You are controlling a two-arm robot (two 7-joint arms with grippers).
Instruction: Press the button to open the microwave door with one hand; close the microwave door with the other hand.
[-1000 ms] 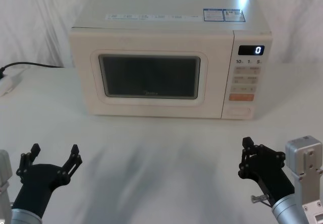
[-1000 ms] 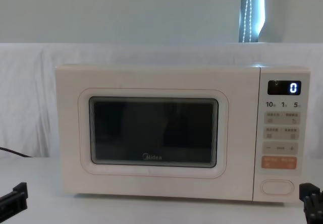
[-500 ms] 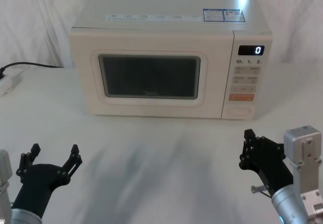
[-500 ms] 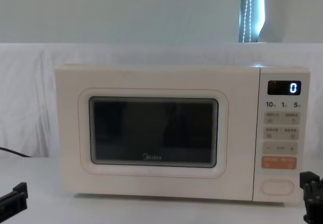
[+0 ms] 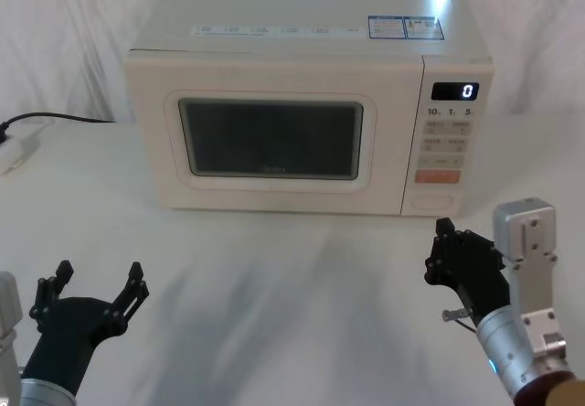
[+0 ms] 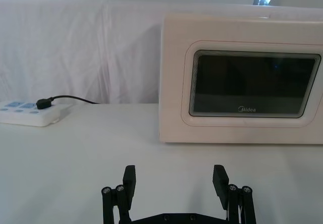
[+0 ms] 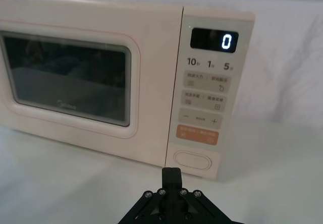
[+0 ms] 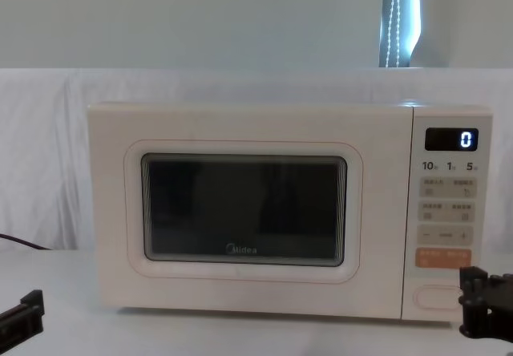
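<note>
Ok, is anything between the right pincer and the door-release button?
Nothing visible. The right pincer sits just short of the button, with bare white table and open air between them. The microwave door is closed. The left pincer is parked low at the table's near left.

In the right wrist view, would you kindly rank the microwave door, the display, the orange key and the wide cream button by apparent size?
1. microwave door, by far the largest.
2. display.
3. orange key and button: they look close in size, so I would not rank one above the other.
</note>
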